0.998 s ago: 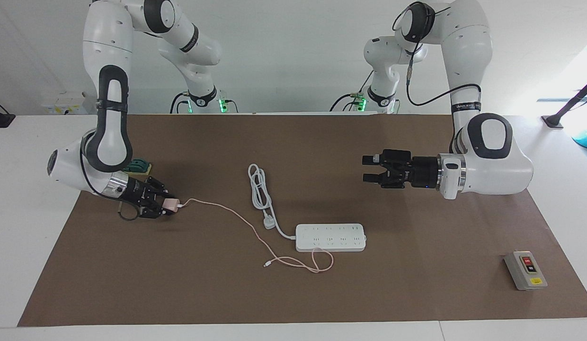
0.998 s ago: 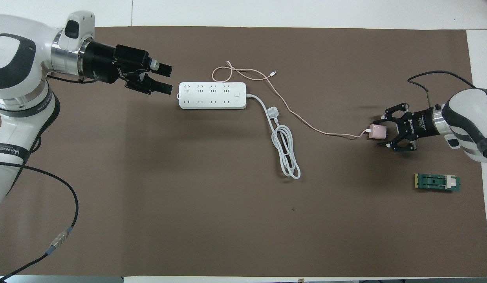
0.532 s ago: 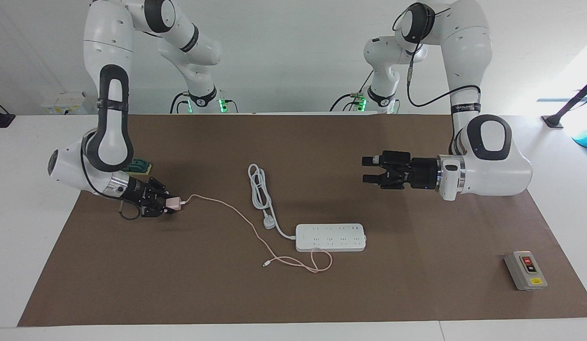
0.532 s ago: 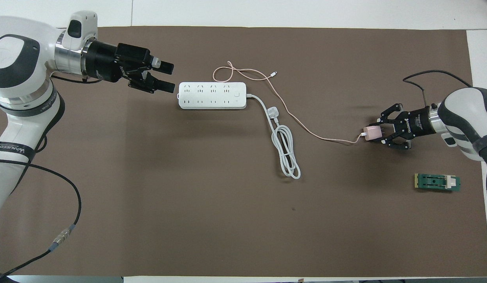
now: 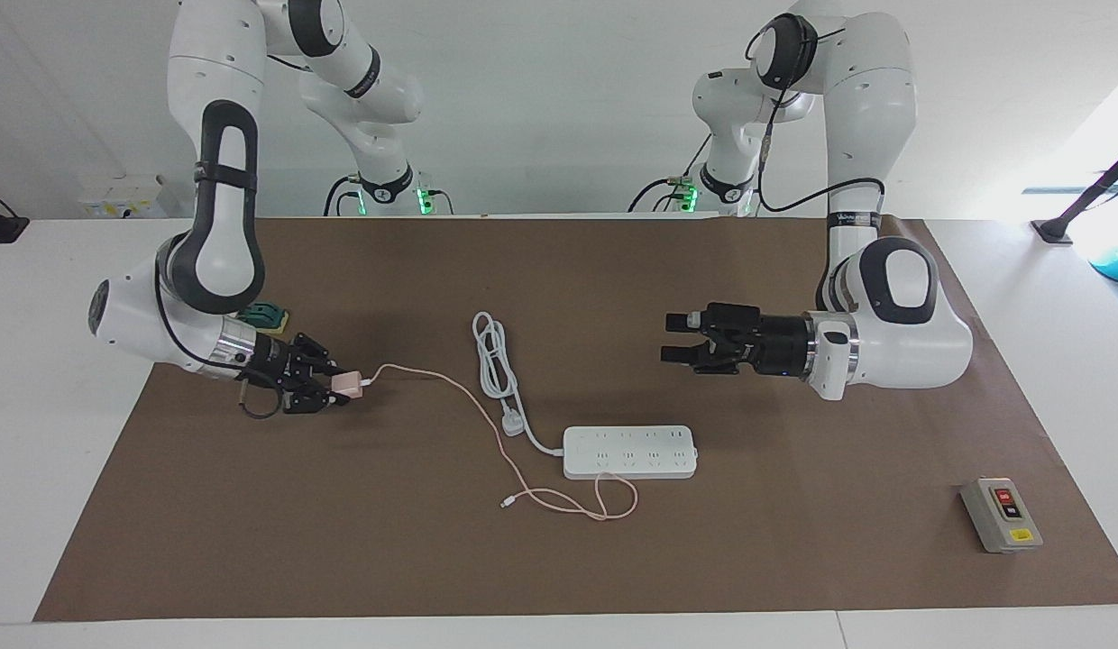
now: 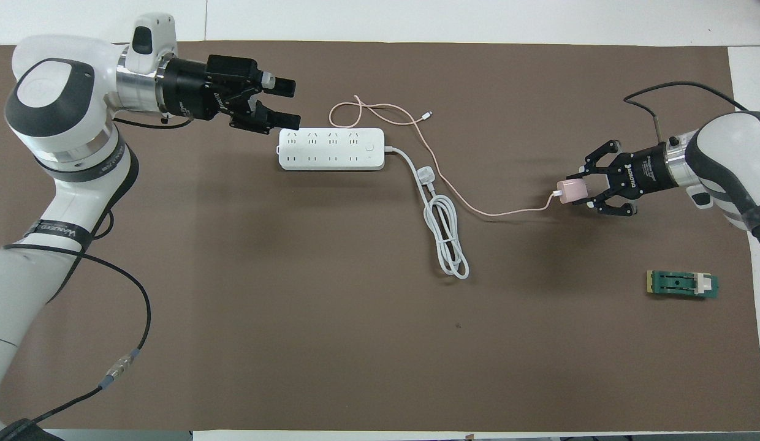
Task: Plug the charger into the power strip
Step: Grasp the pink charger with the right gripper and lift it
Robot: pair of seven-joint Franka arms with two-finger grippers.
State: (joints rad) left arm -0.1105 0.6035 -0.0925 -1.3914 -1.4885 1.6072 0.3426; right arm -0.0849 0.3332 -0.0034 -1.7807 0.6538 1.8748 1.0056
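Observation:
The charger [image 5: 348, 385] [image 6: 570, 190], a small pink cube, is held just above the brown mat at the right arm's end of the table, with my right gripper [image 5: 337, 388] [image 6: 577, 190] shut on it. Its thin pink cable [image 5: 473, 425] [image 6: 478, 207] trails over the mat and ends in a loop beside the power strip [image 5: 629, 452] [image 6: 331, 149]. That long white bar lies flat mid-table, sockets up. My left gripper [image 5: 672, 338] [image 6: 296, 104] hangs open and level in the air, over the mat at the strip's end toward the left arm.
The strip's thick white cord [image 5: 496, 359] [image 6: 444, 240] lies coiled with its three-pin plug [image 5: 512, 425] [image 6: 426, 176] between the strip and the charger. A grey button box [image 5: 1001, 515] sits at the left arm's end. A small green part [image 5: 262, 316] [image 6: 682, 284] lies near the right arm.
My right gripper has carried the charger a little toward mid-table, dragging the cable along. My left gripper has moved toward the power strip's end.

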